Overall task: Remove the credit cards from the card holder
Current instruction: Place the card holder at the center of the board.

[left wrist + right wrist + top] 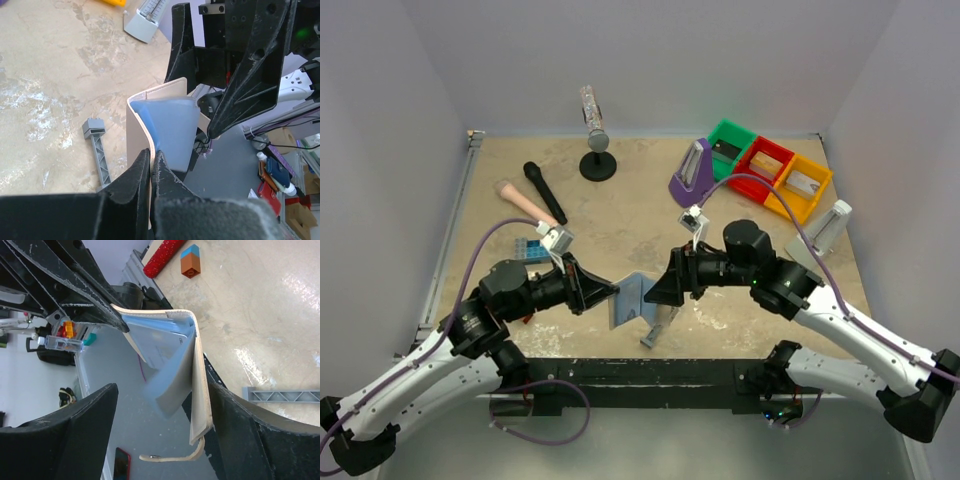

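Overhead view is bright and evenly lit by diffuse light from above. Shadows on the counter [620, 210] are soft and short. Both wrist views show white glare patches on the counter's glossy surface. In the right wrist view the lower blue flap of the holder [201, 390] is smeared by motion blur. Left hand [151, 162] and right hand [162, 395] appear dark, underexposed and soft toward the bottom edge.

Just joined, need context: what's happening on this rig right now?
The card holder is up in the air between the two arms. The left hand is pinched shut on one half's edge. The right hand stands open around the other half, not gripping. A pale card with faint print seems to sit inside; none looks pulled out yet.
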Controlling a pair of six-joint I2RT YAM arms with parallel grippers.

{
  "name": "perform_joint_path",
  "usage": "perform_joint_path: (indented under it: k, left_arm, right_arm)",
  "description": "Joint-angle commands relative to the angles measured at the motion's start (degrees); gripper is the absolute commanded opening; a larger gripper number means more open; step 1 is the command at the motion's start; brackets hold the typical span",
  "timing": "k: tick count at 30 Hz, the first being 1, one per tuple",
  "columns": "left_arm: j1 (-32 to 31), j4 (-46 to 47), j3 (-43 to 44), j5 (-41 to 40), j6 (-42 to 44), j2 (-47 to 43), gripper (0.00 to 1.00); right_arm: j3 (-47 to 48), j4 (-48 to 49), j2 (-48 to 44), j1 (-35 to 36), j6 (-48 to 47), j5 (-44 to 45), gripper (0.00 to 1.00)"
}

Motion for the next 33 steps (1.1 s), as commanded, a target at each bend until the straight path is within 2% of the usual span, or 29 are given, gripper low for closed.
perform_joint_path:
  k: [1,5,9,12,17,19,22,24,27,29,31,33]
  left_arm:
    - [-0.3,1.7,2.1,-0.3,0.2,-0.9,0.00]
    - [-0.3,2.6,2.3,0.5,0.0,-0.8,0.00]
    - [-0.3,3.4,2.3,2.0,-0.4,-0.7,0.00]
    - [-0.3,4.1,1.9,2.7,-0.5,-1.1,0.00]
    - [-0.3,5.5,0.0,2.6,-0.6,-2.8,0.00]
    - [-0.3,6.4,-1.2,2.1,-0.8,-3.4,0.00]
    - [-0.4,8.8,-3.7,2.0,-1.9,-4.2,0.00]
    - [-0.3,11.0,-5.2,2.2,-2.7,-4.5,0.00]
    - [-0.3,15.9,-7.5,3.4,-3.9,-5.0,0.27]
    - [-0.2,19.0,-9.0,4.4,-4.9,-5.2,0.41]
    - [-0.3,21.9,-10.3,5.3,-5.8,-5.4,0.52]
    - [-0.3,23.4,-11.4,5.7,-6.4,-5.4,0.59]
  right_arm:
    - [1.4,1.9,0.7,-0.3,-0.2,-0.3,0.80]
    - [4.4,-0.9,3.2,-0.3,-1.9,0.4,0.83]
    - [7.0,-2.9,5.3,-0.3,-3.1,0.1,0.81]
    - [7.4,-3.1,6.1,-0.3,-3.4,-0.4,0.66]
    - [6.3,-3.1,6.2,-0.3,-3.5,-1.3,0.33]
    - [5.7,-3.0,6.0,-0.3,-3.5,-1.9,0.22]
    - [5.1,-3.1,5.6,-0.3,-3.4,-2.3,0.01]
    - [4.9,-3.2,5.3,-0.3,-3.3,-2.5,0.00]
    - [4.7,-3.3,4.8,-0.3,-3.2,-2.5,0.00]
    - [4.8,-3.7,4.7,-0.3,-3.2,-2.1,0.00]
    - [4.9,-4.2,4.6,-0.4,-3.1,-1.5,0.00]
    - [5.0,-4.8,4.4,-0.3,-3.2,-1.0,0.00]
